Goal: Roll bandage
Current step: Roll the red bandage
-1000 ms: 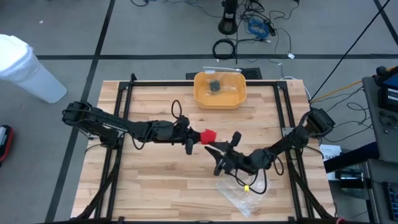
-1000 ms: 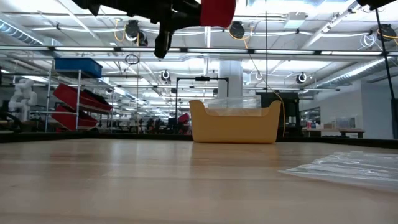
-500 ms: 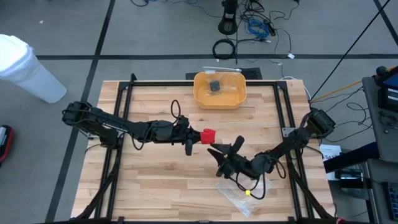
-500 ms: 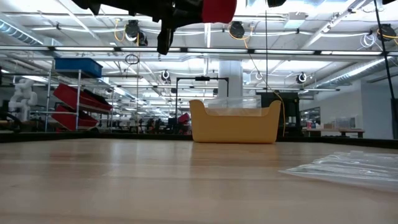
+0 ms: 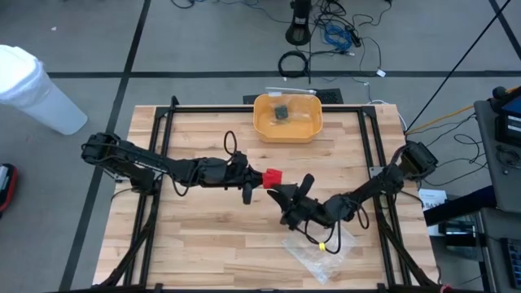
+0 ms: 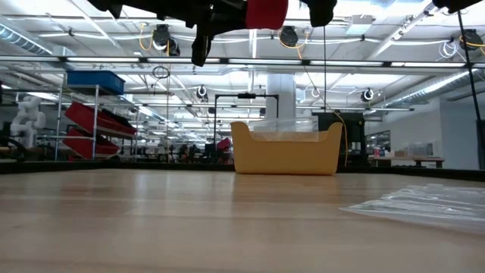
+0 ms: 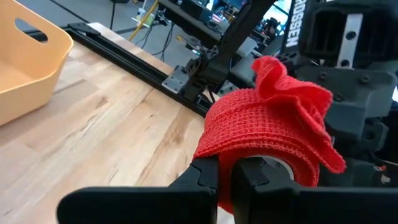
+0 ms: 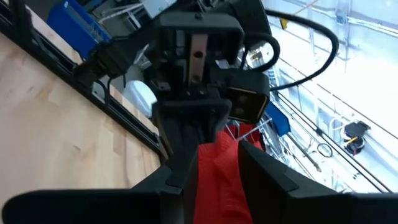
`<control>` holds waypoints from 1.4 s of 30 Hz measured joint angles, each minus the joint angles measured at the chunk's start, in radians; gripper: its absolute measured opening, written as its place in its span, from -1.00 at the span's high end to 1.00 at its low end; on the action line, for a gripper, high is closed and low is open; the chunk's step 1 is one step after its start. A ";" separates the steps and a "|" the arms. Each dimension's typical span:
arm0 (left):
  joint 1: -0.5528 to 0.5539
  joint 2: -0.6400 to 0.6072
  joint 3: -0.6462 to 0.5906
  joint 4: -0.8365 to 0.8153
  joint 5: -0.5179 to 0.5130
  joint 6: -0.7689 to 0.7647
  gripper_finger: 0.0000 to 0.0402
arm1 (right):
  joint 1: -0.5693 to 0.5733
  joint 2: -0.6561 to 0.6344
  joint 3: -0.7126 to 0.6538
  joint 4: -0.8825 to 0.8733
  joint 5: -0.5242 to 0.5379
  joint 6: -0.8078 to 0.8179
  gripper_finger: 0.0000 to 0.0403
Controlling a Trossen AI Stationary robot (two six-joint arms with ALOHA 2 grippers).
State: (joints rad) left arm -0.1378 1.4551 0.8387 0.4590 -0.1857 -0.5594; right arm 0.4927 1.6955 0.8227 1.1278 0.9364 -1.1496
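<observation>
The bandage (image 5: 273, 176) is a small bright red roll held high above the middle of the table. It shows at the top edge of the low view (image 6: 266, 13). A ruffled loose end (image 7: 292, 93) sticks out of the roll. My left gripper (image 5: 257, 177) reaches in level from the table's left and is shut on the roll (image 7: 261, 124). My right gripper (image 5: 286, 192) comes from the right, tilted slightly upward, and meets the roll head-on. Red fabric (image 8: 217, 177) fills the space between its fingers. My left gripper (image 7: 227, 169) has the roll at its fingertips (image 7: 208, 177), reaching level from the table's left. A thin red layer (image 7: 225, 202) shows in the slit between the shut fingers, and the band winds over them. The roll is lifted clear of the table. My right gripper (image 8: 217, 154) has the bandage's loose red fabric (image 8: 219, 186) between its two fingers (image 8: 186, 168), coming from the table's right, opposite the left gripper. The fabric fills the gap. Which layer or edge it has is hidden by the fingers.
A yellow bin (image 5: 287, 130) with a small dark thing inside stands at the far middle of the table (image 6: 284, 152). A clear crinkled plastic bag (image 5: 320, 251) lies near the front right (image 6: 424, 203). Black frame rails (image 5: 155, 187) run along the table's sides.
My right gripper has rolled about its own axis. It drew slightly away toward the right, then came back beside the roll, and one of its fingers now shows next to the roll in the low view. My left gripper has barely moved, with the roll staying in place.
</observation>
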 joint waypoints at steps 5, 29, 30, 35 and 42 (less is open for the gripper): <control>0.000 0.000 0.000 -0.007 0.027 0.018 0.95 | -0.014 0.000 0.001 -0.004 0.007 0.000 0.50; -0.002 -0.001 -0.001 -0.050 0.022 0.075 0.95 | 0.004 -0.001 0.001 -0.065 0.061 0.086 1.00; -0.002 -0.001 -0.001 -0.051 0.021 0.078 0.95 | 0.004 -0.001 0.001 -0.065 0.060 0.093 1.00; -0.001 -0.001 -0.001 -0.066 0.010 0.157 0.95 | 0.058 -0.002 0.001 -0.126 0.027 0.197 1.00; 0.022 -0.001 -0.001 -0.075 -0.028 0.238 0.95 | 0.114 -0.002 0.001 -0.441 -0.012 0.593 1.00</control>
State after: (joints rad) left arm -0.1158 1.4544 0.8379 0.3835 -0.2134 -0.3214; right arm 0.6065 1.6939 0.8234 0.6867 0.9246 -0.5563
